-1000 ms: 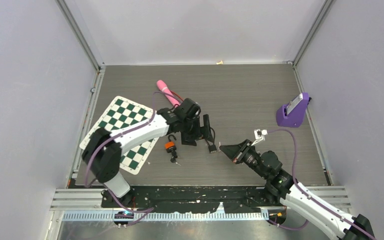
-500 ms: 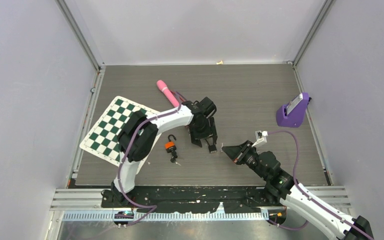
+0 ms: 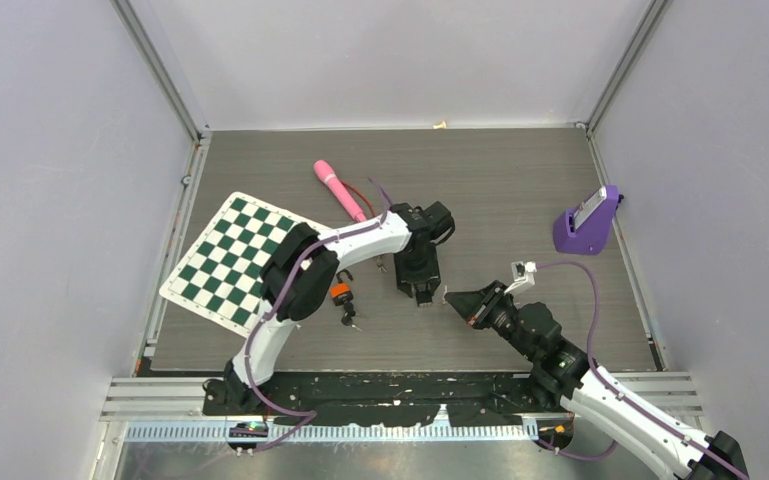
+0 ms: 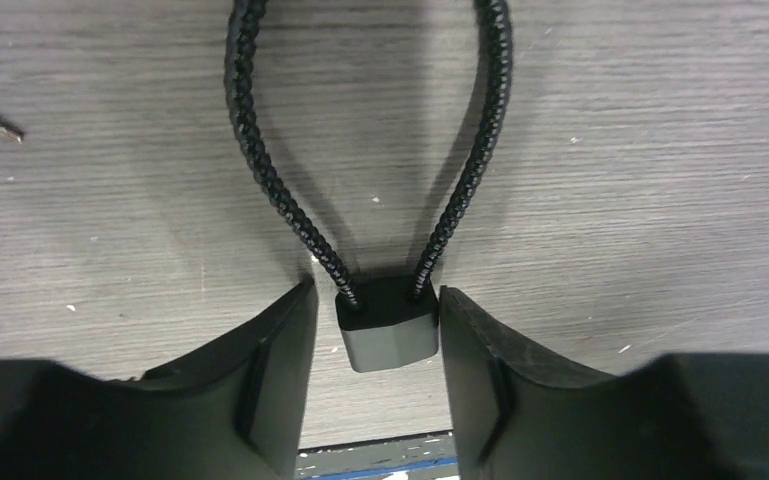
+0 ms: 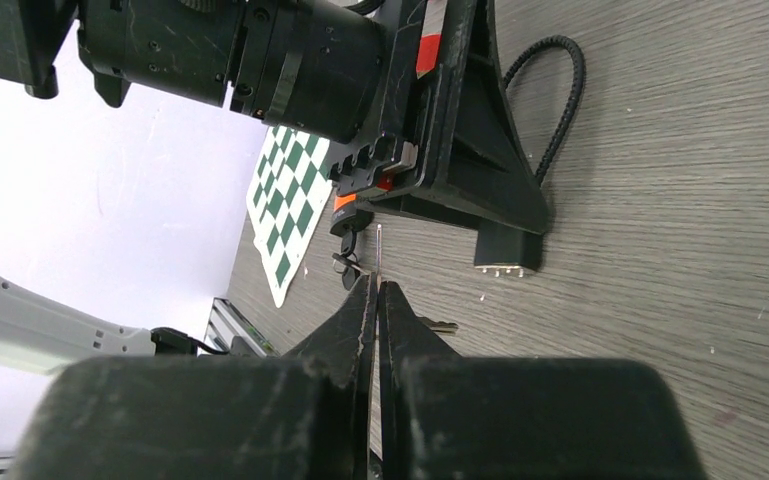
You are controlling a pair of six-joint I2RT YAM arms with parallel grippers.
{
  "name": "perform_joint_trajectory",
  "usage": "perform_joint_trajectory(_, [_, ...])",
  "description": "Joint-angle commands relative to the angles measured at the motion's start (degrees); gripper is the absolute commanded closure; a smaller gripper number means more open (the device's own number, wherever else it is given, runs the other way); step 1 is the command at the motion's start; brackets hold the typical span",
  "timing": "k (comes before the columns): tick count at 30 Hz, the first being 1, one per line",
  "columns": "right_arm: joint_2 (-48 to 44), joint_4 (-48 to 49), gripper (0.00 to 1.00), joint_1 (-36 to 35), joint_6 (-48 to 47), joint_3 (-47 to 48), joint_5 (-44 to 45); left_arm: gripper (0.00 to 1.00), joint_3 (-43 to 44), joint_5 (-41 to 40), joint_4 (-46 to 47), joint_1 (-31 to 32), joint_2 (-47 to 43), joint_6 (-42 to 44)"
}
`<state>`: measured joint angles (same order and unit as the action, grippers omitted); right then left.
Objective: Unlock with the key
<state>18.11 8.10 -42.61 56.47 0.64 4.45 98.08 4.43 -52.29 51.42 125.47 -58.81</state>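
Observation:
A cable lock, a small grey and black body (image 4: 388, 335) with a black braided cable loop (image 4: 260, 150), lies on the table. My left gripper (image 4: 375, 300) is open and straddles the body, with a small gap on the left side. In the top view the left gripper (image 3: 418, 288) stands over the lock body (image 3: 425, 297). My right gripper (image 5: 377, 290) is shut on a key whose thin metal blade (image 5: 378, 250) sticks out of the tips. The blade points towards the lock body (image 5: 508, 248), a short way off. In the top view the right gripper (image 3: 452, 297) is just right of the lock.
An orange padlock (image 3: 340, 292) with a dark key bunch (image 3: 350, 318) lies left of the left gripper. A green checkered mat (image 3: 235, 258) is at the left, a pink tool (image 3: 338, 188) behind, and a purple holder (image 3: 588, 222) at the far right.
My left arm has lowered its gripper over the cable lock's body. The right arm has barely moved.

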Motion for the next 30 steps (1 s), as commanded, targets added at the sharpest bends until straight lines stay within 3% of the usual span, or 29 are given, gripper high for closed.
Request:
perform_joint_trajectory(1, [0.71,2.08,0.95,0.25,-1.31,-0.27,0.62,0.55,1.6,-3.29,-4.44,0.9,0.88,-1.83])
perform_joint_trajectory(5, [2.45,2.32,0.95,0.25,-3.67,1.47,-1.92,0.69,-1.93,-3.22,-3.72,0.09,-3.77,-2.85])
perform_joint_trajectory(9, [7.06,4.05,0.95,0.24,-7.36,4.88,-8.22,0.88,-8.53,-3.84,-0.7,-1.66,-14.88,-4.76])
perform_joint_trajectory(14, [16.59,10.82,0.95,-0.1,-9.65,9.68,-16.55,0.98,-17.65,-3.52,2.7,-4.8,-28.48,-8.54])
perform_joint_trajectory(30, [42.25,30.83,0.95,-6.86,-8.22,25.04,-25.75,1.0,-37.82,0.49,13.31,-14.95,-60.47,-17.51])
